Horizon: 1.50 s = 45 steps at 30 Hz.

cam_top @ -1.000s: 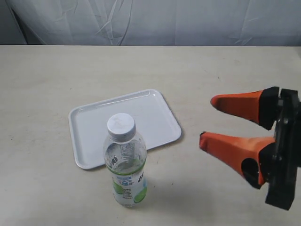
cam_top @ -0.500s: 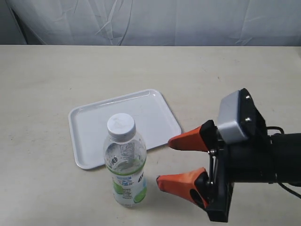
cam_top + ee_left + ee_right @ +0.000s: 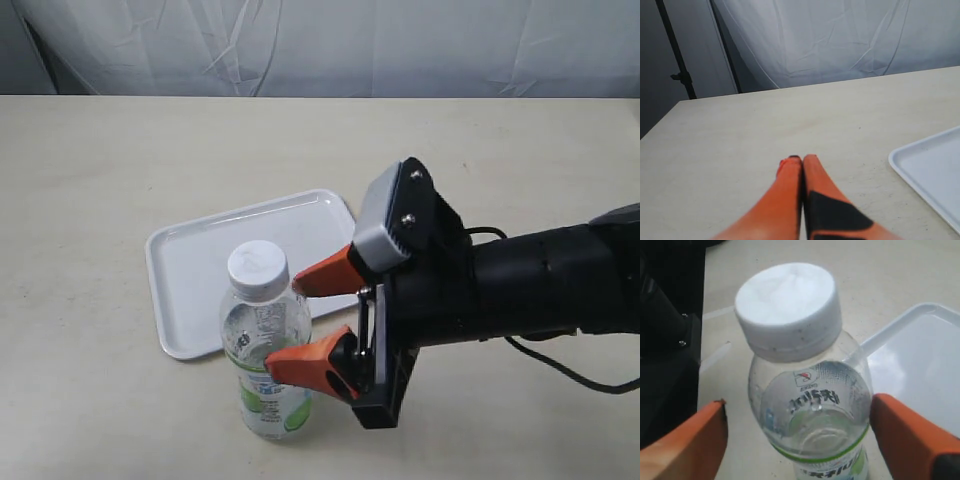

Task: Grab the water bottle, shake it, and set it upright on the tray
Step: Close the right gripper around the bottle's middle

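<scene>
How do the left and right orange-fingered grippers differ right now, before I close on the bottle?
The left gripper is shut, fingers pressed together; the right gripper is open. The left one hangs over the bare table near a corner of the flat white rectangular tray, holding nothing; the right one straddles the upright clear plastic water bottle with the white cap. Both have orange fingers.
</scene>
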{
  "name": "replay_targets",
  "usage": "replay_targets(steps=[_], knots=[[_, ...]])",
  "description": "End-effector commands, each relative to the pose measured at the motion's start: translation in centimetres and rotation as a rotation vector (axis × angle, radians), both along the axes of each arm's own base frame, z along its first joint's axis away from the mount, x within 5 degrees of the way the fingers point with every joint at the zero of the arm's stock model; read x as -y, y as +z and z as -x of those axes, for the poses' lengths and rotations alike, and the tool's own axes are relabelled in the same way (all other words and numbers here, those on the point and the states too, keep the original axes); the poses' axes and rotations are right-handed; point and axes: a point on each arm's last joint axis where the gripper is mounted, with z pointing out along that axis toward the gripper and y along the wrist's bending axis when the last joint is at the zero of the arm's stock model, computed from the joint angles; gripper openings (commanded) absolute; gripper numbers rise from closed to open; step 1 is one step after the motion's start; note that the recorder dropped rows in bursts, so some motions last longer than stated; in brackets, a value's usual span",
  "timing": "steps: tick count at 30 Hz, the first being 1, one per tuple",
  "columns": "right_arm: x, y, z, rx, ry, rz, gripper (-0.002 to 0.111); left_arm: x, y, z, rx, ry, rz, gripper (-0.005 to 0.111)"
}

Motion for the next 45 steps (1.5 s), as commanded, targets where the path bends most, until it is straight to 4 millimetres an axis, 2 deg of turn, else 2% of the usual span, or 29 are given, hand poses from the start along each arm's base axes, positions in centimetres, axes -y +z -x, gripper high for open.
replay_targets(steps=[1,6,13,15,25,31,33,40,45], knots=[[-1.5,-0.7,0.3,0.0,0.031,0.033,0.076,0.0,0.0,0.0,0.011,0.0,0.0,0.0],[-3.0,-1.6,0.6,-0.006,0.066,0.07,0.076,0.0,0.0,0.0,0.011,0.0,0.0,0.0],[-5.3,-2.4,-1.0,-0.023,0.09,0.067,0.076,0.0,0.0,0.0,0.011,0.0,0.0,0.0],[-5.8,-3.3,-1.3,-0.044,0.097,0.079,0.076,0.0,0.0,0.0,0.011,0.0,0.0,0.0],[-6.3,-5.6,-1.1,-0.137,0.142,0.095,0.076,0.0,0.0,0.0,0.011,0.0,0.0,0.0],[-6.3,-5.8,-1.1,-0.143,0.143,0.098,0.074,0.0,0.0,0.0,0.011,0.0,0.0,0.0],[-6.3,-5.8,-1.1,-0.139,0.138,0.104,0.064,0.0,0.0,0.0,0.011,0.0,0.0,0.0],[-6.3,-5.8,-1.1,-0.142,0.142,0.1,-0.001,0.0,0.0,0.0,0.011,0.0,0.0,0.0],[-6.2,-5.0,-1.1,-0.123,0.143,0.081,0.0,0.0,0.0,0.0,0.011,0.0,0.0,0.0]])
